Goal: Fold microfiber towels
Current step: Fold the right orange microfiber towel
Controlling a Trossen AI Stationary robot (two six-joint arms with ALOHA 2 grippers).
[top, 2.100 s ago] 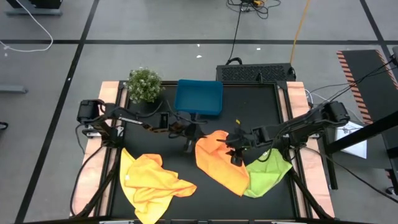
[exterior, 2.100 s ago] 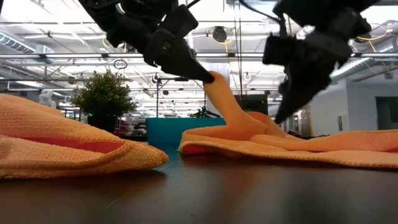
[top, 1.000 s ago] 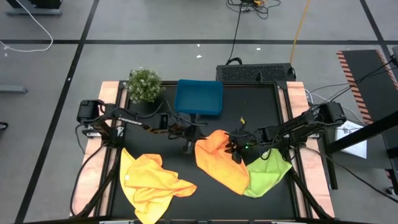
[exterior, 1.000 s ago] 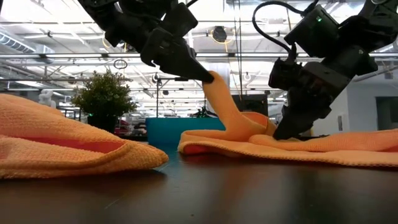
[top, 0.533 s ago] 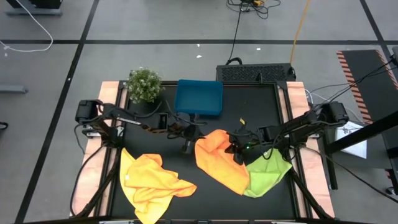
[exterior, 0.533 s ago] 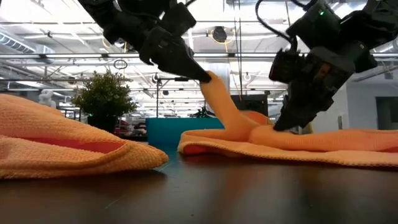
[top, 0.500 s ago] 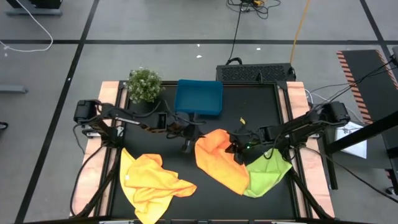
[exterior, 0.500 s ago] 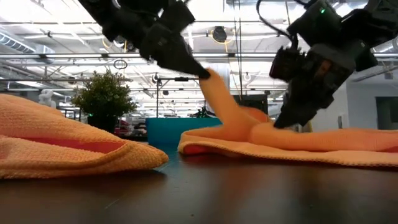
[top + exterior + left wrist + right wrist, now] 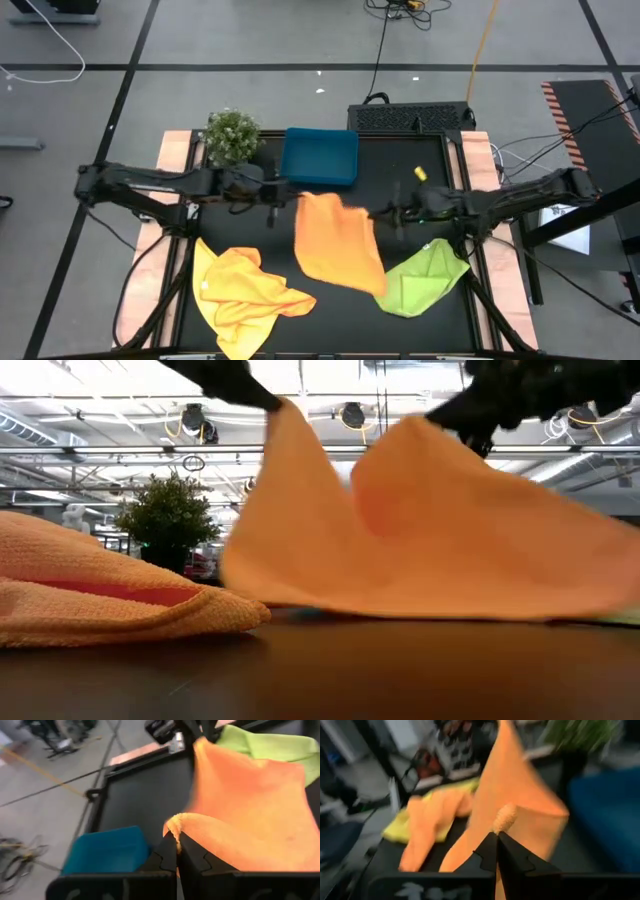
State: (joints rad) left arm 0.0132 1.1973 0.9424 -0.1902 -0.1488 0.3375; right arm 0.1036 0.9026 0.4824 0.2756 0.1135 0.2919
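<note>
One table [image 9: 400, 160]. Three towels: orange towel [image 9: 335, 243] centre frame, lifted; yellow towel [image 9: 245, 290] lower left; green towel [image 9: 420, 280] lower right. Left gripper [image 9: 283, 203] and right gripper [image 9: 385, 215] each clamped on an orange corner. One blue tray [image 9: 320, 156], one plant [image 9: 232, 136] upper left. No readable writing.

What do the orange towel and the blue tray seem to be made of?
The orange towel looks like soft, matte, knitted cloth, probably microfiber: it hangs and drapes between the left gripper and the right gripper, and the yellow towel in the low view shows a fine woven grain. The blue tray looks like smooth, rigid plastic, though its material is less certain.
</note>
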